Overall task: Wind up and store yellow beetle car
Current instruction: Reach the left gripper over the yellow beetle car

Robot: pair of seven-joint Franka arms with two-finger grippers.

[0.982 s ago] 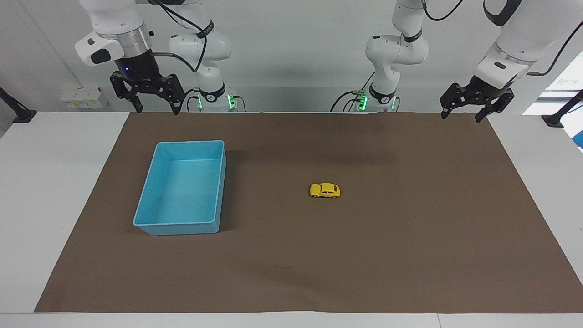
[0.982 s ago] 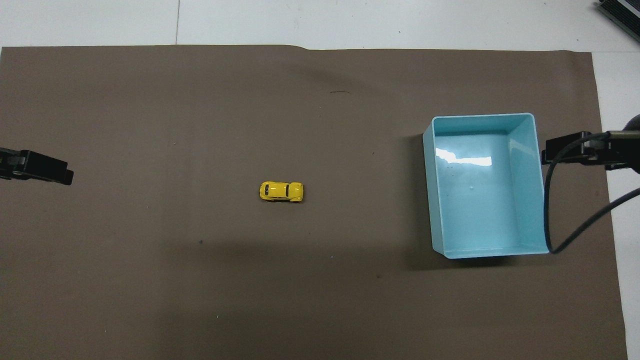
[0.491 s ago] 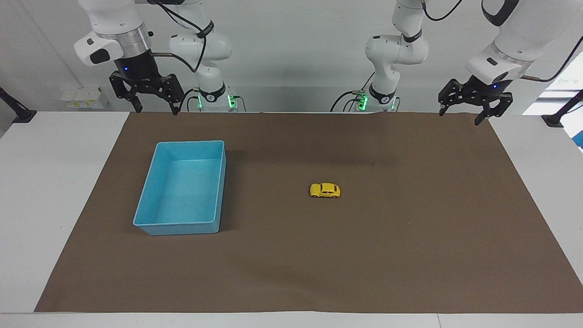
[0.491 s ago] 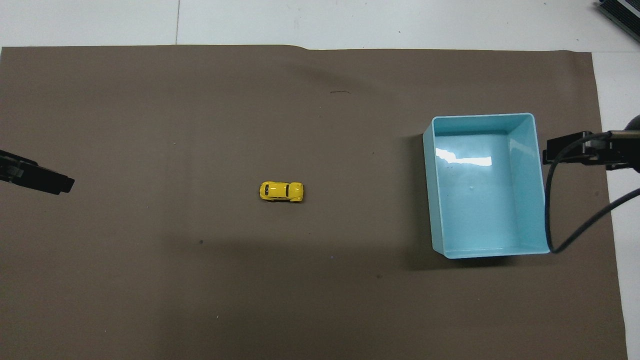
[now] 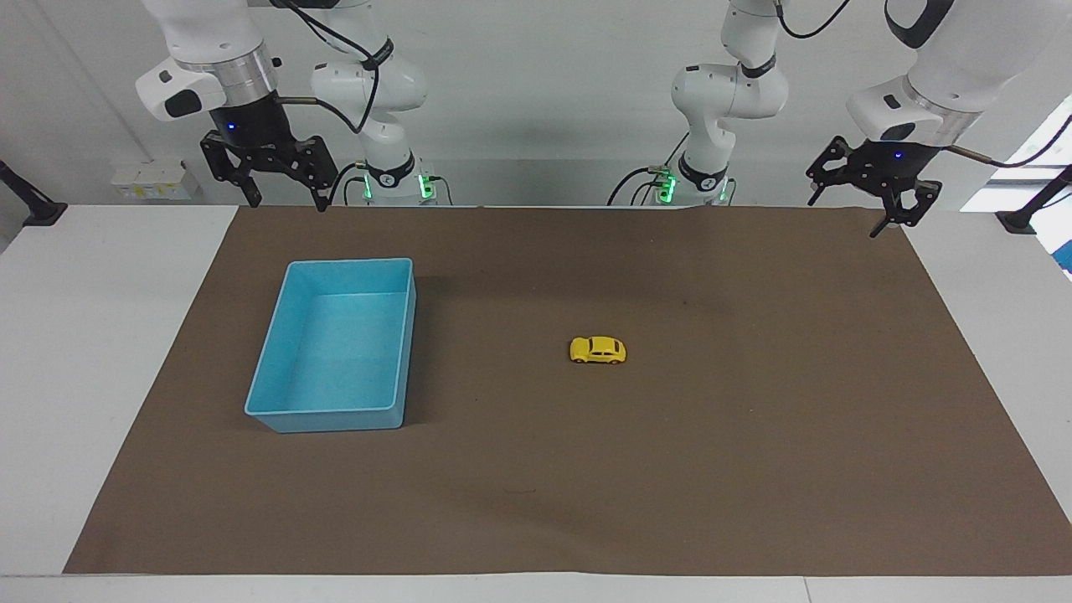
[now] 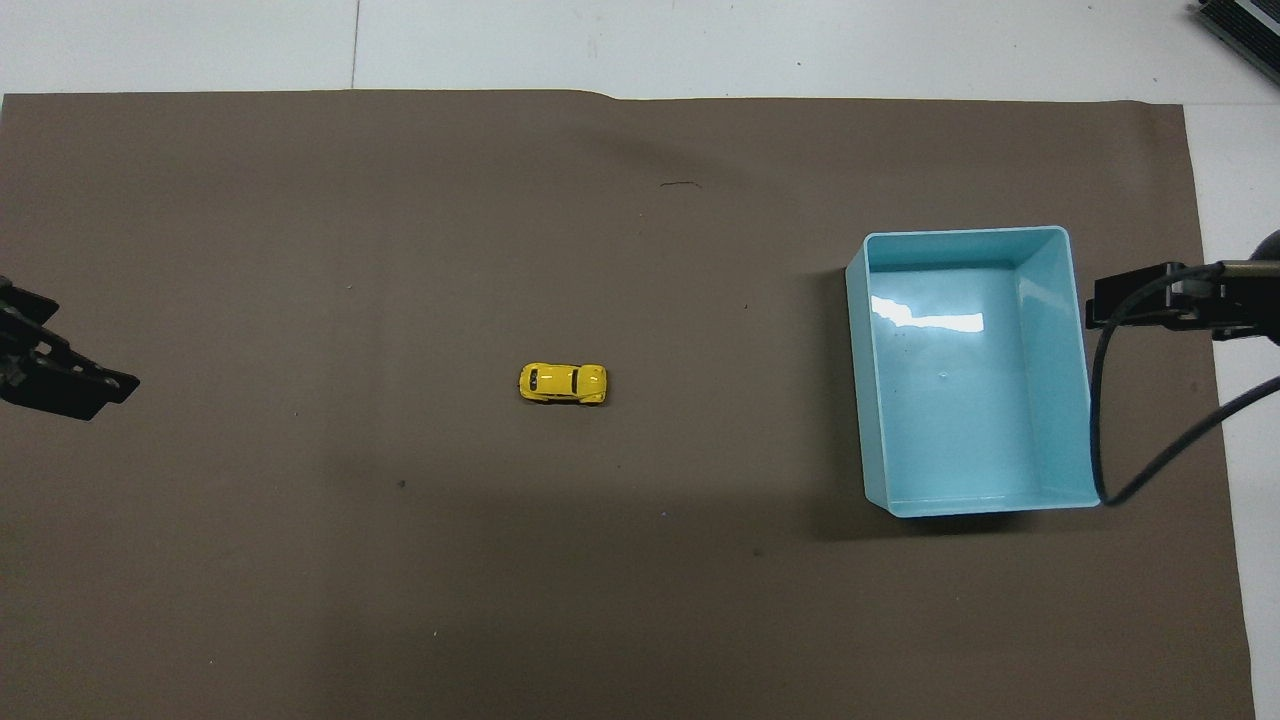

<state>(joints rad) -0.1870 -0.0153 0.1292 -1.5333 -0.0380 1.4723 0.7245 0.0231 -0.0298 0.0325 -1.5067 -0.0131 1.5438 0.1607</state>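
Observation:
The yellow beetle car [image 5: 598, 350] [image 6: 562, 383] stands on its wheels near the middle of the brown mat, with nothing touching it. My left gripper [image 5: 864, 211] [image 6: 70, 385] hangs open and empty over the mat's edge at the left arm's end, well apart from the car. My right gripper [image 5: 286, 199] [image 6: 1125, 302] is open and empty too. It hangs over the mat beside the blue bin, toward the right arm's end of the table.
An empty light blue bin [image 5: 335, 352] [image 6: 960, 400] sits on the brown mat [image 5: 670, 469] toward the right arm's end. A black cable [image 6: 1150, 470] from the right arm loops over the bin's corner in the overhead view. White table surrounds the mat.
My left gripper has turned at the wrist and shifted slightly over the mat's edge. The right gripper, the car and the bin have stayed put.

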